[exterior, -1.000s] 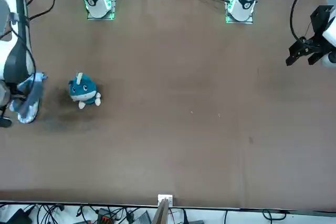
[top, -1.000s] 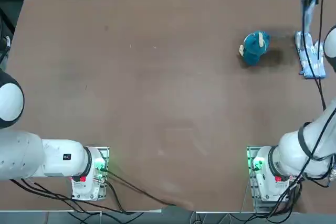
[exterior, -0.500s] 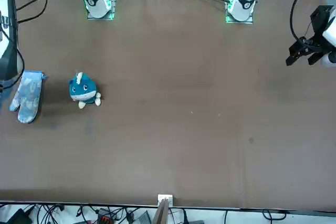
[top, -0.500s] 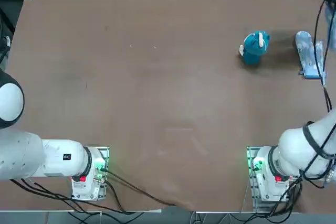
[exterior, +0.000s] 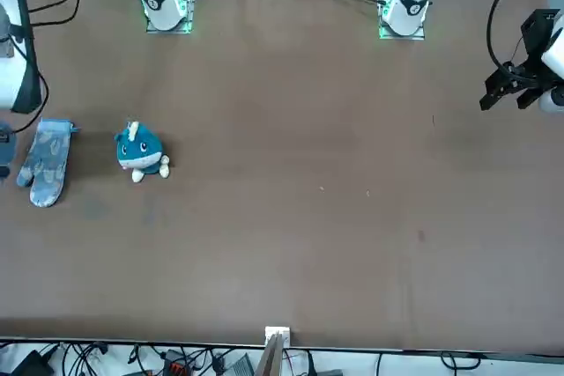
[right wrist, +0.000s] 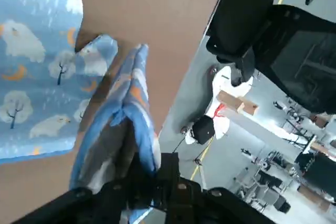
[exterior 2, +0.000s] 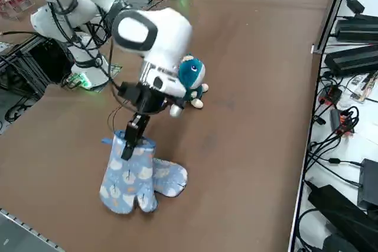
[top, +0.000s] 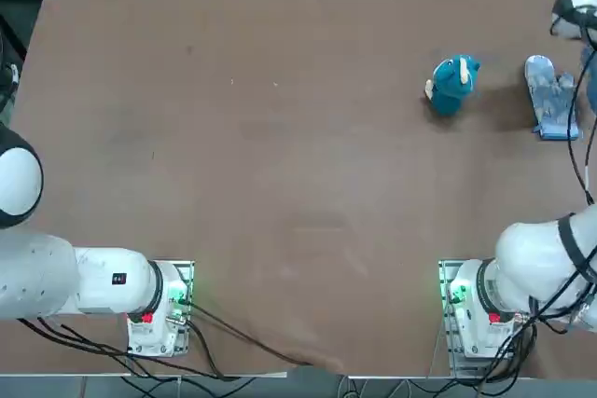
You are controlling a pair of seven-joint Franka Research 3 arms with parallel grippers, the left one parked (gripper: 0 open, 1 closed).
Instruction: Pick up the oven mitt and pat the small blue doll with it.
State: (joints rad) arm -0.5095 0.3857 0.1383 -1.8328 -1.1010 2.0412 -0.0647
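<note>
From overhead, you had the small blue doll (top: 451,86) sitting off to the claw's left, with the spare mitt (top: 550,100) lying between them; the claw itself was hidden from you there.

Across the table, you saw your oven mitt (exterior: 7,145) at the picture's edge, the spare mitt just beside it, and the doll beyond.

Then the right side view, and there was your grip! The right claw (exterior 2: 127,153) was clamped on the oven mitt's cuff, thumb and body dangling beneath it. Your right arm (exterior 2: 155,39) reached out over the table, wrist bent, fingers pointing diagonally down.

And up close in the right wrist view, the cuff was pinched between closed fingers, its mouth gaping. It looked light, soft and floppy, nothing fragile: the cuff seemed the right hold, leaving the padded end to swing and pat, though it could well fold or twist.
</note>
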